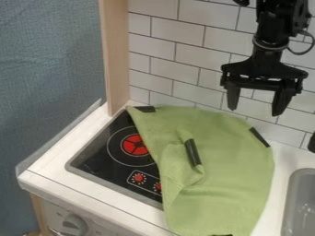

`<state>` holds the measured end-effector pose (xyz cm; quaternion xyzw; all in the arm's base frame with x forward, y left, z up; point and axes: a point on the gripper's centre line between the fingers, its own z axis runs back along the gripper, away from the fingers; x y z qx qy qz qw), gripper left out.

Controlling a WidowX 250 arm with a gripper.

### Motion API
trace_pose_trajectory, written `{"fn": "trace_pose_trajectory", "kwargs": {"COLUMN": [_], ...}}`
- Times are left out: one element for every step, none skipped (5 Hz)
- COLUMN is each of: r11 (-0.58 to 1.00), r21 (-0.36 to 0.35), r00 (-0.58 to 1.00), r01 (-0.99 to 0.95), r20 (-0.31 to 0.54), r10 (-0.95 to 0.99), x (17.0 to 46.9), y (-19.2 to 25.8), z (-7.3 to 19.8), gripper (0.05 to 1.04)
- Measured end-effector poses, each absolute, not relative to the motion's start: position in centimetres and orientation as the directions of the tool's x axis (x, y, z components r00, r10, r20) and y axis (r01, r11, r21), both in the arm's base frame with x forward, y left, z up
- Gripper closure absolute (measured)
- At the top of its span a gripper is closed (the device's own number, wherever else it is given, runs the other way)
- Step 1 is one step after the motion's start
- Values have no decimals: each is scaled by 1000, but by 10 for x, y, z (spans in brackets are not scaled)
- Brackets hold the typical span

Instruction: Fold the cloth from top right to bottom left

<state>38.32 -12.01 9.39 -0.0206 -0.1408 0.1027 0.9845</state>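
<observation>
Cloth (230, 184) lay rumpled, partly over the stove (98, 159); we saw pale marks ringing a red dial (138, 178). Gripper (254, 111) hung upper right, fingers wide apart, holding nothing.

The cloth (240, 184) lies partly on the stove top (92, 159), over its right side, and partly on the counter (52, 163) to the right. Its far edge runs along the foot of the tiled wall (160, 50), which stands behind the counter. A folded flap (178, 159) lies on the cloth, left of its middle. Left of the cloth, the burner (134, 144) is on the stove top, with a small knob (138, 177) before it. A post (115, 60) rises behind the stove top, at the wall's left end. The sink (298, 203) is right of the cloth. The gripper (254, 112) hangs at upper right, above the cloth's far edge in the view.
</observation>
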Motion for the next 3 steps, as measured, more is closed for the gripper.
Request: {"fn": "trace_pose_trajectory", "kwargs": {"r11": [978, 978, 977], "r21": [-56, -43, -27], "r00": [948, 962, 962], "r01": [-199, -204, -211], "r20": [240, 179, 170], "r10": [207, 208, 212], "x": [380, 385, 397], "y": [-120, -126, -129], "z": [80, 54, 37], "gripper": [84, 84, 84]}}
